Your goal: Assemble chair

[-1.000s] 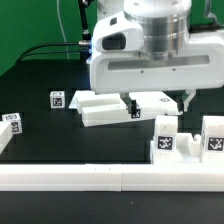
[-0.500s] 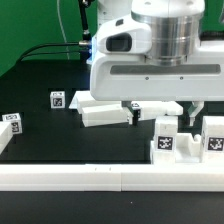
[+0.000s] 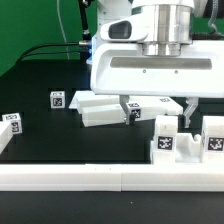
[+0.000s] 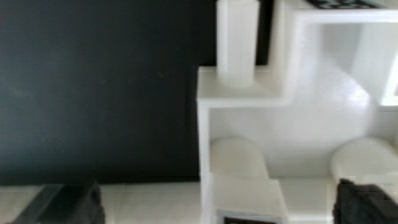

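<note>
Though half hidden under the white wrist housing [image 3: 150, 72], end effector [image 3: 159, 108] spread wide above partly blocked chair parts [image 3: 98, 110].

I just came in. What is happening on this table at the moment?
A robot arm is working on a small white chair that is in loose parts. Its claw is open and holds nothing; it hangs over a white chair part. More tagged pieces lie nearby on the black table.
</note>
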Controlling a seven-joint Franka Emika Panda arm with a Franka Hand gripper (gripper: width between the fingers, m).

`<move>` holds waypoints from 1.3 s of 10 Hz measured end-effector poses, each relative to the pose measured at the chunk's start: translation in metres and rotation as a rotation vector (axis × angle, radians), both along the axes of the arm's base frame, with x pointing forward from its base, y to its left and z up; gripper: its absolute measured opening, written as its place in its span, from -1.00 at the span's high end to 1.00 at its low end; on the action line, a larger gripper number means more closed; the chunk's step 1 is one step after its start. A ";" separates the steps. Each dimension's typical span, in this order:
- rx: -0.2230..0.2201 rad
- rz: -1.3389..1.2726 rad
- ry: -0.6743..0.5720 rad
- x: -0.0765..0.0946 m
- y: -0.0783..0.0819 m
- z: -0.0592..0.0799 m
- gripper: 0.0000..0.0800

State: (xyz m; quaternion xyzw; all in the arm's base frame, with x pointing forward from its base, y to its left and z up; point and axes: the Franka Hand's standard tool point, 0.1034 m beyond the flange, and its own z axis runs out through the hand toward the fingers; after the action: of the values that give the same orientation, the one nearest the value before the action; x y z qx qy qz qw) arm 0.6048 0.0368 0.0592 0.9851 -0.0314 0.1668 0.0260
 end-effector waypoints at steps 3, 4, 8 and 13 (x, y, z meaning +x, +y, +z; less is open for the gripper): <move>-0.067 0.026 -0.216 0.010 -0.001 -0.006 -0.62; -0.080 0.034 -0.245 0.011 0.000 -0.013 -0.62; -0.086 0.043 -0.217 0.012 0.004 -0.035 -0.62; -0.090 0.050 -0.204 0.007 0.006 -0.043 -0.22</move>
State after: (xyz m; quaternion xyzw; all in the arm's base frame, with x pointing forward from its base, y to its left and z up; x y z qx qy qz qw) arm 0.6122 0.0425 0.0162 0.9613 -0.0015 0.2681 0.0627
